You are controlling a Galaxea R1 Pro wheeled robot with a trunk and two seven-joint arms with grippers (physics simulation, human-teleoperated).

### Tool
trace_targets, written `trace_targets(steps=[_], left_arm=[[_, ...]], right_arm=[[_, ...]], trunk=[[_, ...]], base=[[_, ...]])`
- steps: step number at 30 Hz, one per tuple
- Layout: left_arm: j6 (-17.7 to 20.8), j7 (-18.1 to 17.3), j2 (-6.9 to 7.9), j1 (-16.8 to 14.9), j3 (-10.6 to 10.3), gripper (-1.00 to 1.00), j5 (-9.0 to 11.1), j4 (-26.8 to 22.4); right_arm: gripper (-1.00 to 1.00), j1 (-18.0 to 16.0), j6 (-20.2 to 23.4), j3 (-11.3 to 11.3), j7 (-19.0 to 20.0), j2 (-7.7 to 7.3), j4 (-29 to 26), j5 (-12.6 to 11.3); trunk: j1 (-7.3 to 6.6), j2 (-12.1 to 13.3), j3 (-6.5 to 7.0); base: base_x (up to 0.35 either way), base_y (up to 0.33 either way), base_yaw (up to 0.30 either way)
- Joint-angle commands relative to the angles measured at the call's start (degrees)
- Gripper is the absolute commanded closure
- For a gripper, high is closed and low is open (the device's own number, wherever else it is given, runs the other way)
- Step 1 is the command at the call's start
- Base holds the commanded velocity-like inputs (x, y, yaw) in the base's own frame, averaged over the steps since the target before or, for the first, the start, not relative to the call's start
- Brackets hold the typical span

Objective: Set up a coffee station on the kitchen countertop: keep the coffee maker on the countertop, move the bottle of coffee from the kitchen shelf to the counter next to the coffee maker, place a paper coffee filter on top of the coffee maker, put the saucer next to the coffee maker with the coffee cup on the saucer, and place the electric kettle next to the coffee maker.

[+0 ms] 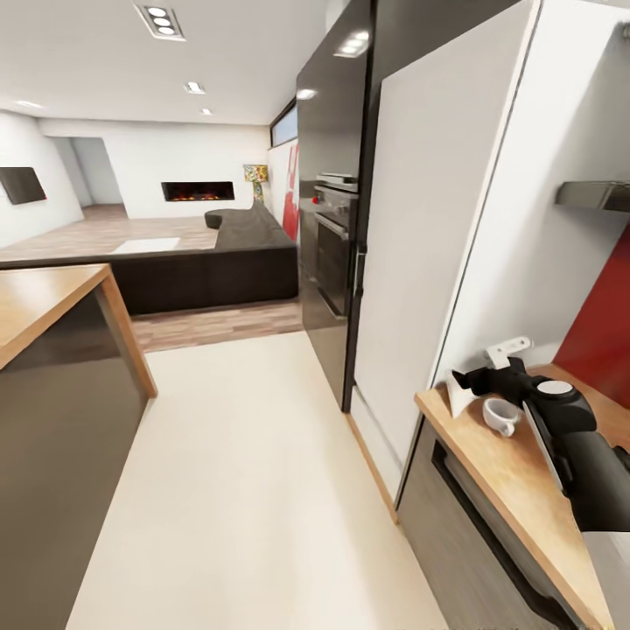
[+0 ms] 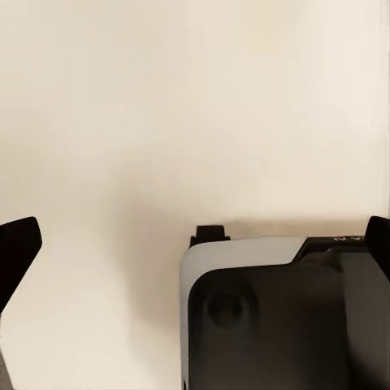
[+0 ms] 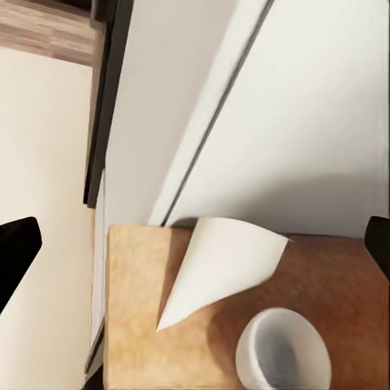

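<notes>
Two of the task's things sit at the end of the tabletop [image 1: 490, 455], at about four o'clock in the head view: the paper filter [image 3: 223, 264] and the cup [image 3: 283, 356], close together but apart, the cup straight on the wood with no saucer under it. The right claw [image 1: 477, 381] hangs above them with its fingers spread wide and nothing in them; the left claw [image 2: 195, 244] is wide open too, over bare floor. I think the job is barely started, with the filter, cup, saucer, kettle and coffee jar all left to place by a coffee maker.
</notes>
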Motion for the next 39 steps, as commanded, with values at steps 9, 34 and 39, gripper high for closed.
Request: trace_targets(steps=[9,34,39], left_arm=[[-0.2,0.0,0.08,0.0,-0.1,-1.00,0.0,0.0],[-0.2,0.0,0.03,0.0,-0.1,-1.00,0.1,0.0],[-0.2,0.1,0.01,0.0,0.0,-1.00,0.1,0.0]], right_arm=[[-1.00,0.0,0.2,0.0,0.5,0.11,0.2,0.6],[-1.00,0.1,0.1,11.1,10.0,0.04,2.9,4.9],[-1.00,0.1,0.0,11.0,12.0,0.03,3.3,10.9]], trunk=[[0.04,-0.1,-0.12],[0.04,-0.1,-0.12],[0.04,-0.1,-0.12]], base=[[0.012,-0.001,-0.293],[0.141,0.000,-0.069],[0.051,0.000,0.000]])
